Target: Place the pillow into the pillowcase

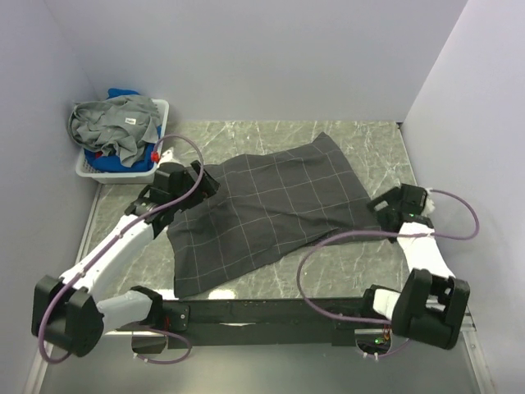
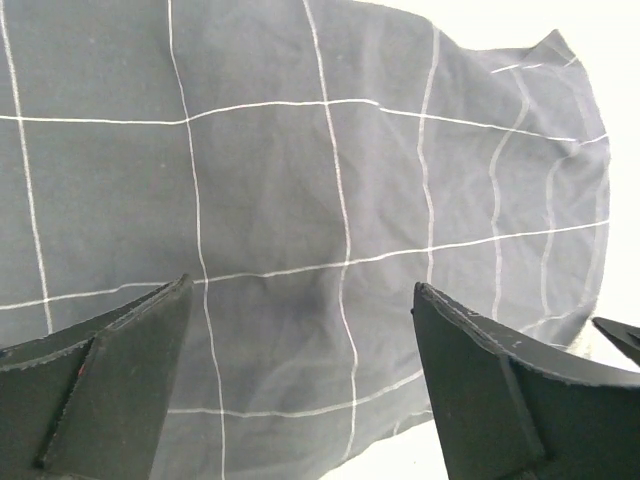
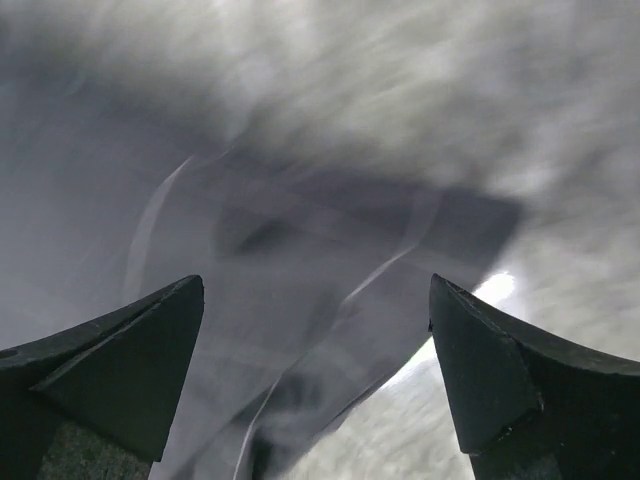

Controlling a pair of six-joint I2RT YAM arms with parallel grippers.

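The left arm (image 1: 115, 245) and right arm (image 1: 424, 250) are wearing white shells between chunky black joints, purple cables (image 1: 299, 275) are looping along them, and the left gripper (image 2: 300, 285) is showing black wedge-shaped fingers (image 2: 110, 380).

Dark grey windowpane-grid pillowcase (image 1: 271, 209), spread diagonally on table (image 1: 373, 156), gently rumpled, possibly slightly bulged.

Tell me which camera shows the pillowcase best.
The top external view: the whole pillowcase lies spread on the table, nearly all its outline visible. The left wrist view shows only a close, broad stretch of gridded cloth with some of its edges; the right wrist view is blurred, just dark cloth and faint lines.
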